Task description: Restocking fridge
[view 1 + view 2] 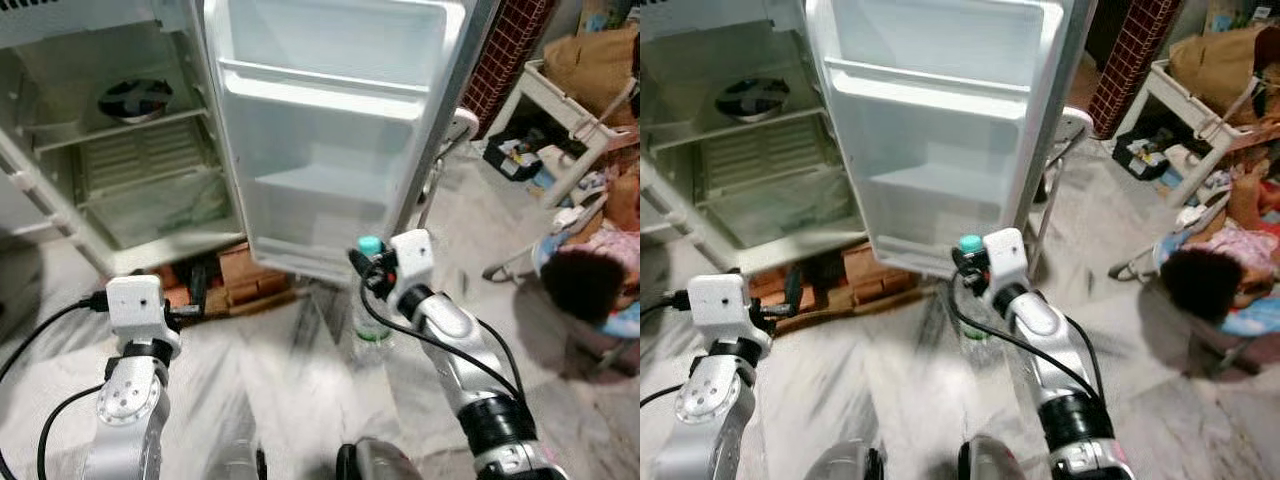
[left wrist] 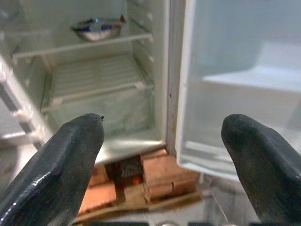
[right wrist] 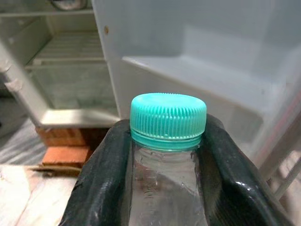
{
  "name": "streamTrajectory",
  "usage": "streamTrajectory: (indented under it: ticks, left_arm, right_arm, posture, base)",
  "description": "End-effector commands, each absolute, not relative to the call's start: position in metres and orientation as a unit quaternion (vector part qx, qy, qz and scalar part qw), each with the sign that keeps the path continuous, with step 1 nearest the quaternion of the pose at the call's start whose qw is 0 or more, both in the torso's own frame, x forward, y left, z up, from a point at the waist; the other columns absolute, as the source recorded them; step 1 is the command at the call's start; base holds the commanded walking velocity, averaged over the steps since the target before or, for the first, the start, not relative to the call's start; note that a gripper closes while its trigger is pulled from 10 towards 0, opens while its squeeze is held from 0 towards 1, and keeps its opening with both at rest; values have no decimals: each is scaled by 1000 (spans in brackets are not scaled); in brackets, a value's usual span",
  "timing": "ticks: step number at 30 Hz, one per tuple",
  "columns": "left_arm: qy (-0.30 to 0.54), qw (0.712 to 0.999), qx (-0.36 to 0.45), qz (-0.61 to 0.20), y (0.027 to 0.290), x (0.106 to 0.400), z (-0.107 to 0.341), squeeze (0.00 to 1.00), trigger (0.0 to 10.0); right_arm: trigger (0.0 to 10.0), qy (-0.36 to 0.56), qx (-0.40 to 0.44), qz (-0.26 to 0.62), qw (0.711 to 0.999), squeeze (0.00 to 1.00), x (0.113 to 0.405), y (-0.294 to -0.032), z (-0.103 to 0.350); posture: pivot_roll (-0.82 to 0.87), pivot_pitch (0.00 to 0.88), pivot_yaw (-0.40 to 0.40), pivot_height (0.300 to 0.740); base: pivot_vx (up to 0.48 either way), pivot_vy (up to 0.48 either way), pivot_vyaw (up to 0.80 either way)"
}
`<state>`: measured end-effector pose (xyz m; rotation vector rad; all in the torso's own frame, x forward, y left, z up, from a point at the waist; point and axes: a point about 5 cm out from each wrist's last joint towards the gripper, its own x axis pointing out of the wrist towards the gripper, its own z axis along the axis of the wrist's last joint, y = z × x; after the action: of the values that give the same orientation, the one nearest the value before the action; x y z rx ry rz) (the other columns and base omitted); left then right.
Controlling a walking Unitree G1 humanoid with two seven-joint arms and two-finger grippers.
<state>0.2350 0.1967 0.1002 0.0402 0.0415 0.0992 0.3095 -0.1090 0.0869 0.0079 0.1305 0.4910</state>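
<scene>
Teal-capped and clear plastic, the water bottle [image 3: 168, 141] sits upright in the right tool [image 3: 168, 155], whose two black fingers [image 3: 101, 179] are pressed tight against its neck just under the ribbed cap. From the head views the bottle [image 1: 371, 300] hangs low in front of the robot, just before the bottom edge of the open white fridge door [image 1: 330, 130], with its lower body partly hidden behind the wrist and cable.

That door's moulded shelves [image 1: 930, 185] hold nothing I can make out. Beside it the white fridge cabinet [image 1: 120, 150] stands open; on its upper shelf rests a round silver bowl [image 2: 96, 28] with something dark in it, too blurred to name. The lower shelf and the clear crisper tray [image 2: 103, 110] beneath look bare, though the frosted plastic hides what may lie inside. The fridge stands on reddish bricks [image 2: 160, 174].

The left tool [image 2: 164, 155] is held out toward the cabinet with its fingers spread wide apart, gripping nothing.

Off to the robot's right, a person with dark hair [image 1: 580, 285] is low by the floor, cut off at the frame's edge, near a white rack [image 1: 560, 110] crowded with clutter I cannot sort out. The pale marble floor [image 1: 300, 370] is smeared with blur.
</scene>
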Motion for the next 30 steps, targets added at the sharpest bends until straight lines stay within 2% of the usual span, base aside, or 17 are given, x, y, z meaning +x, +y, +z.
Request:
streamTrajectory:
  ticks: [1,11,22,25,29,30]
  left_arm:
    - [31,997,29,57,204,232,98,0,10000]
    - [34,997,38,52,204,234,97,0,10000]
    - [54,997,44,42,200,233,91,0,10000]
    - [97,994,47,-24,186,232,79,0,10000]
    - [110,986,64,-107,168,230,76,0,10000]
    - [110,986,64,-107,168,230,76,0,10000]
  right_arm:
    - [10000,50,5,263,964,0,309,-97,93]
    - [10000,38,20,271,962,0,310,-97,96]
    - [10000,20,34,243,969,0,316,-103,102]
    - [10000,10,92,232,968,0,322,-100,112]
    - [10000,5,135,235,963,0,329,-94,121]
    - [10000,5,135,235,963,0,329,-94,121]
  posture:
    - [30,156,-40,740]
    - [32,155,-38,740]
    - [36,153,-44,740]
    - [37,149,-43,740]
    - [38,146,-42,740]
    - [38,146,-42,740]
  base:
    - [274,341,0]
    - [277,292,0]
    - [25,0,0]
    - [0,0,0]
    - [0,0,0]
    - [0,0,0]
